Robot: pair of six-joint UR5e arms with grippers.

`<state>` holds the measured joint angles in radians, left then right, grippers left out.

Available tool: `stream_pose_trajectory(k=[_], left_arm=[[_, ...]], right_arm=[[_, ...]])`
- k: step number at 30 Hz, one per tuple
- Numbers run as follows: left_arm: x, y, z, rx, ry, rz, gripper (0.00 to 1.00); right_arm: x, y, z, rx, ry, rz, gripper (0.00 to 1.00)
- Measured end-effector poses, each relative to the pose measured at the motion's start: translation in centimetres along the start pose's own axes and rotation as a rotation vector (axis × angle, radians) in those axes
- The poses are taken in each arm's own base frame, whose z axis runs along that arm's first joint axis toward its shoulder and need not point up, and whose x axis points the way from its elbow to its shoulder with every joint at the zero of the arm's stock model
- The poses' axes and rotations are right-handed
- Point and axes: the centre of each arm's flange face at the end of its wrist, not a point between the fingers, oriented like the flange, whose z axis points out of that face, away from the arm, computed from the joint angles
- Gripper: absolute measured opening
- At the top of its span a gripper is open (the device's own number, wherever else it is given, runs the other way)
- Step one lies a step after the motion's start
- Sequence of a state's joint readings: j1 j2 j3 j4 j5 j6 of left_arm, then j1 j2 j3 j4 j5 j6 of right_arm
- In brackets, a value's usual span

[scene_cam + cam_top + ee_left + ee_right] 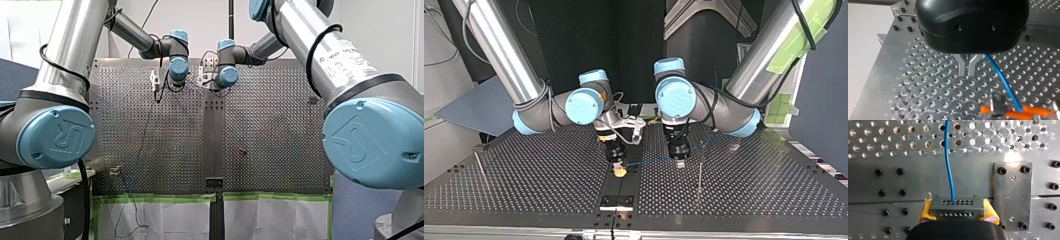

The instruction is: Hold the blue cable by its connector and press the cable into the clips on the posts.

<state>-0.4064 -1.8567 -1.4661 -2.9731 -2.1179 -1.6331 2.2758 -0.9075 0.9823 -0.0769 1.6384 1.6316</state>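
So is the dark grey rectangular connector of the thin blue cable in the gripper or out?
In: my right gripper clamps the dark grey connector, yellow pads on both its sides.

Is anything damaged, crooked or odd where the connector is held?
Only a small thing: in the right wrist view the yellow pads of my right gripper look frayed at the corners beside the connector. The blue cable leaves the connector straight, without kinks.

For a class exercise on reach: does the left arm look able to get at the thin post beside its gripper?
Probably yes. In the top view the post stands close beside my left gripper, toward the view's right, with nothing standing between them to block the way.
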Motion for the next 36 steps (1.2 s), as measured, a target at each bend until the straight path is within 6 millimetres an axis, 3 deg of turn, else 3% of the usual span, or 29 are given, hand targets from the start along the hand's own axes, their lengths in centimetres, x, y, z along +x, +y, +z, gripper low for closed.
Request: stream_pose_trajectory(k=[1, 2, 3, 4, 6, 7, 8, 10, 18, 25, 29, 36], left_arm=[[0.00, 0.00, 0.00, 0.000, 0.000, 0.001, 0.11], [0.00, 0.01, -0.01, -0.001, 0.000, 0.001, 0.23], [0.00, 0.02, -0.01, -0.002, 0.000, 0.000, 0.42], [0.00, 0.05, -0.02, -0.005, 0.000, -0.002, 0.42], [0.01, 0.13, -0.03, -0.013, 0.001, -0.007, 0.62], [0.02, 0.21, -0.05, -0.021, 0.002, -0.010, 0.62], [0.03, 0.28, -0.07, -0.027, 0.003, -0.011, 0.69], [0.06, 0.40, -0.13, -0.038, 0.006, -0.016, 0.69], [0.10, 0.33, -0.30, -0.039, 0.010, -0.022, 0.36], [0.13, 0.16, -0.41, -0.030, 0.013, -0.024, 0.22], [0.14, 0.06, -0.48, -0.027, 0.013, -0.022, 0.01], [0.14, -0.10, -0.51, -0.017, 0.012, -0.019, 0.01]], right_arm=[[0.00, -0.01, 0.00, 0.000, 0.000, 0.000, 0.00], [0.01, 0.00, 0.00, 0.000, 0.000, 0.000, 0.00], [0.00, 0.00, 0.00, 0.000, -0.001, 0.000, 0.00], [-0.01, 0.00, -0.01, 0.000, -0.001, 0.000, 0.00], [0.00, 0.00, -0.01, 0.000, -0.001, 0.000, 0.00], [-0.01, 0.00, -0.01, 0.000, -0.001, 0.000, 0.00], [-0.01, 0.00, -0.01, 0.000, -0.001, 0.000, 0.00], [-0.01, 0.05, 0.00, -0.001, -0.001, 0.000, 0.00], [-0.01, 0.18, 0.03, -0.003, -0.001, -0.001, 0.00], [-0.02, 0.22, 0.04, -0.003, -0.001, 0.000, 0.00], [-0.01, 0.24, 0.05, -0.003, -0.001, 0.000, 0.00], [0.00, 0.33, 0.06, -0.005, -0.001, 0.000, 0.00]])
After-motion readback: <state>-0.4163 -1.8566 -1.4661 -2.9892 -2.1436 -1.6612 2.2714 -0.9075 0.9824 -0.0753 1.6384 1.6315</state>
